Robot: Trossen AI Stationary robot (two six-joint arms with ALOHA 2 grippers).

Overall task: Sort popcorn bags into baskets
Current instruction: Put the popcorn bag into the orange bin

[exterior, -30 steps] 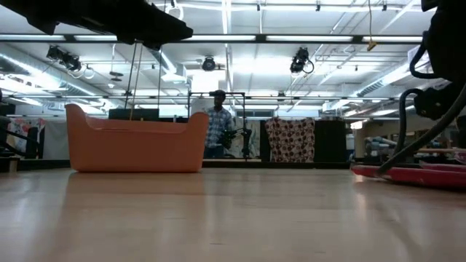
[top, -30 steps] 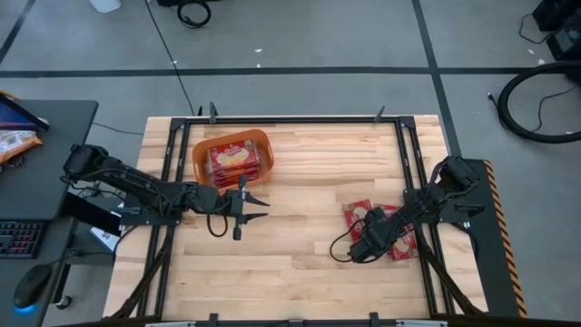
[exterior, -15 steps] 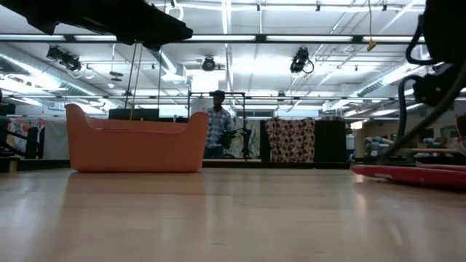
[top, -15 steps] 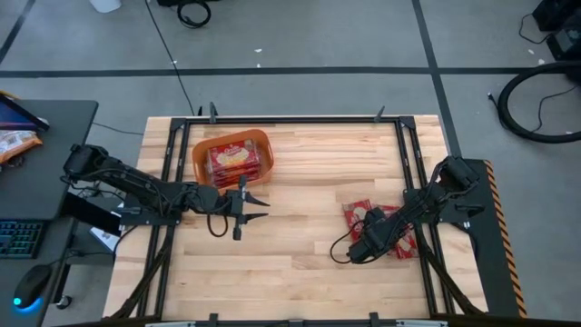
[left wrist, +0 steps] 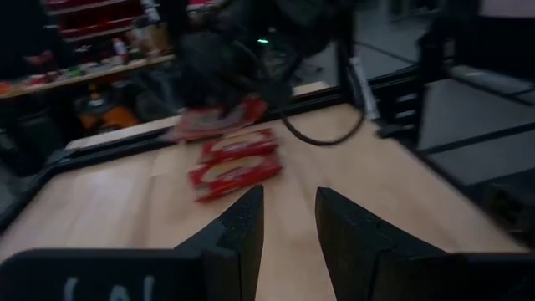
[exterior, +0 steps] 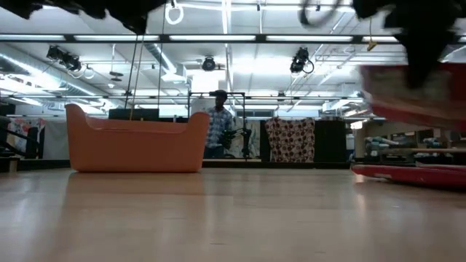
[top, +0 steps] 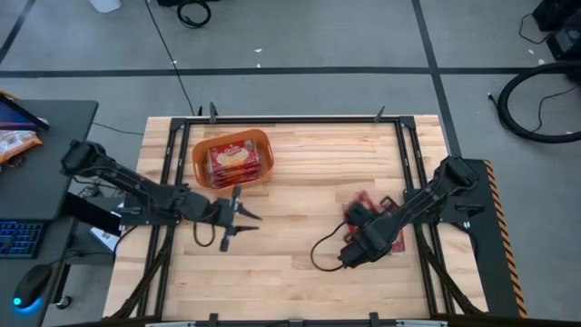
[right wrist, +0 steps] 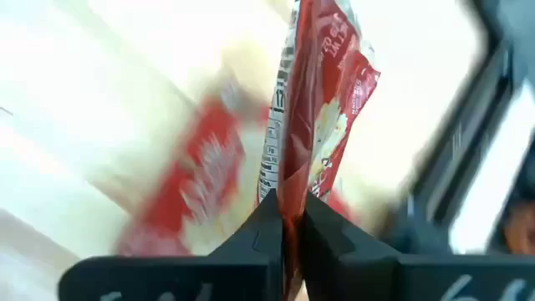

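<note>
the right gripper [right wrist: 287, 219] is clenched on one popcorn bag [right wrist: 316, 100], pinching the packet's edge between its two dark fingers so the bag hangs edge-on in front of the wrist camera. from above, this gripper [top: 356, 218] sits over the right half of the wooden table [top: 300, 263], with the lifted bag [top: 360, 202] held off the surface — the low view shows it as a red blur [exterior: 411, 91] raised above the packets lying flat on the table [exterior: 408, 175]. the remaining popcorn bags [top: 399, 238] lie just beside the gripper, partly covered by the arm.

the orange basket [top: 201, 156] stands at the far left of the table, with red packets [top: 234, 159] already inside it; in the low view it is the orange tub [exterior: 135, 142] on the left.

the left gripper [top: 238, 219] hovers near the basket on its near side, fingers [left wrist: 242, 226] parted and holding nothing — its camera looks across the table at the packets [left wrist: 234, 163] under the other arm.

a person [exterior: 217, 125] stands in the room beyond the table.
</note>
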